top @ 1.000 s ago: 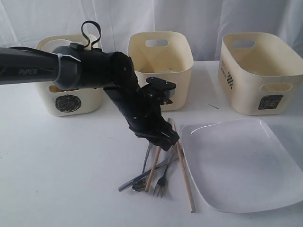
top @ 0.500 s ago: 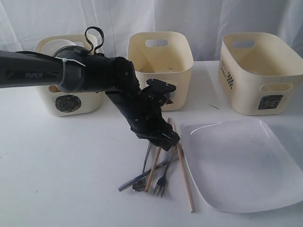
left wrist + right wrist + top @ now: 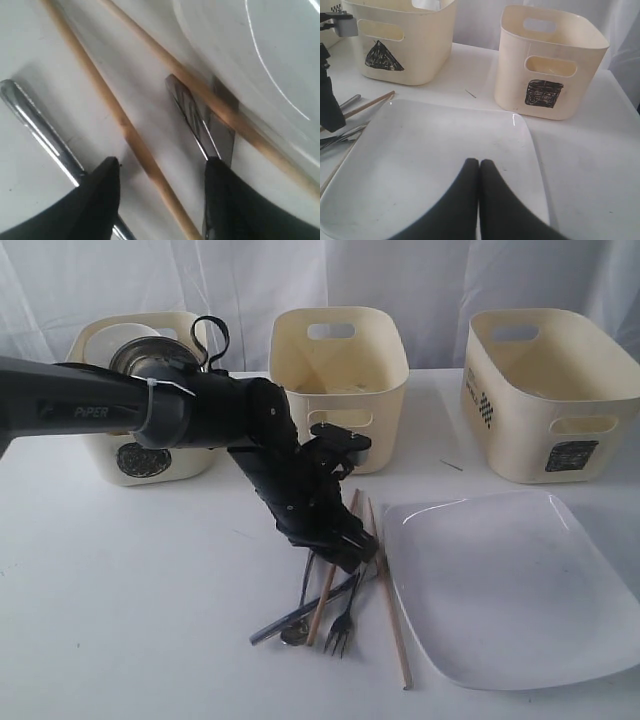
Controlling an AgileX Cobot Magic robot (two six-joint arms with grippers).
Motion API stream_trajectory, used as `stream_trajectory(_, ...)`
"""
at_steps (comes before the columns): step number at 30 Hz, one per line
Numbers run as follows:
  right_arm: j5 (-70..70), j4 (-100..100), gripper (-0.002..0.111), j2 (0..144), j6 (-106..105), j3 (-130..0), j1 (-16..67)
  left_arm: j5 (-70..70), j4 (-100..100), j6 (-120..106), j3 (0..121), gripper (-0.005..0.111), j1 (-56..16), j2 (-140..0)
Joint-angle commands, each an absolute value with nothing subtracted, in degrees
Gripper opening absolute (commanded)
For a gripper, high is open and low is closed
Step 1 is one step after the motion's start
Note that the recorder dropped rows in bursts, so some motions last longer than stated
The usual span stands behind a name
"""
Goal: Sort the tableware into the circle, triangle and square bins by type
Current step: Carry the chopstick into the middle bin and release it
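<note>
Cutlery step: my left gripper (image 3: 161, 172) gapes, chopstick (image 3: 118, 116) between its fingers. Next I pinch and lift; right gripper (image 3: 479, 172) closed, empty.

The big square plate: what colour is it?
Plain white; the plate shows best in the right wrist view.

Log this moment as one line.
left fingers: open, either side of a chopstick | right fingers: shut, empty | plate: on table, not binned
</note>
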State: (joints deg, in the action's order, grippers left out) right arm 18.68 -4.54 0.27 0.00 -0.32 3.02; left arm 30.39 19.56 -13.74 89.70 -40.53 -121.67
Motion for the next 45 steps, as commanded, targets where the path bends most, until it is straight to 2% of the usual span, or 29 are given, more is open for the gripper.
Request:
stream_trajectory(1, 18.13, -4.5, 0.0, 0.0, 0.0, 0.0, 2.88, 32.0, 20.03, -13.27, 89.38, 0.056, -40.73, -122.31)
stream_trajectory(3, 18.13, -4.5, 0.0, 0.0, 0.0, 0.0, 2.88, 32.09, 20.03, -13.27, 89.38, 0.054, -40.73, -122.31)
stream_trajectory(5, 18.13, -4.5, 0.0, 0.0, 0.0, 0.0, 2.88, 32.53, 20.03, -13.27, 89.38, 0.045, -40.73, -122.31)
stream_trajectory(11, 18.13, -4.5, 0.0, 0.0, 0.0, 0.0, 2.88, 34.2, 18.74, -13.27, 89.38, 0.003, -40.73, -122.2)
stream_trajectory(12, 18.13, -4.5, 0.0, 0.0, 0.0, 0.0, 2.88, 34.2, 18.37, -13.27, 89.38, 0.0, -40.73, -122.09)
stream_trajectory(24, 18.13, -4.5, 0.0, 0.0, 0.0, 0.0, 2.88, 34.0, 9.34, -12.56, 89.48, 0.0, -40.62, -108.58)
stream_trajectory(29, 18.13, -4.5, 0.0, 0.0, 0.0, 0.0, 2.88, 32.44, 0.61, -6.71, 90.08, 0.0, -40.62, -106.63)
stream_trajectory(34, 18.13, -4.5, 0.0, 0.0, 0.0, 0.0, 2.88, 31.5, 0.0, -5.55, 94.11, 0.0, -40.62, -106.63)
stream_trajectory(38, 18.13, -4.5, 0.0, 0.0, 0.0, 0.0, 2.88, 27.71, 0.0, -5.55, 98.58, 0.0, -40.62, -106.63)
stream_trajectory(45, 18.13, -4.5, 0.0, 0.0, 0.0, 0.0, 2.88, 12.11, -0.33, -7.45, 102.84, 0.0, -40.62, -106.63)
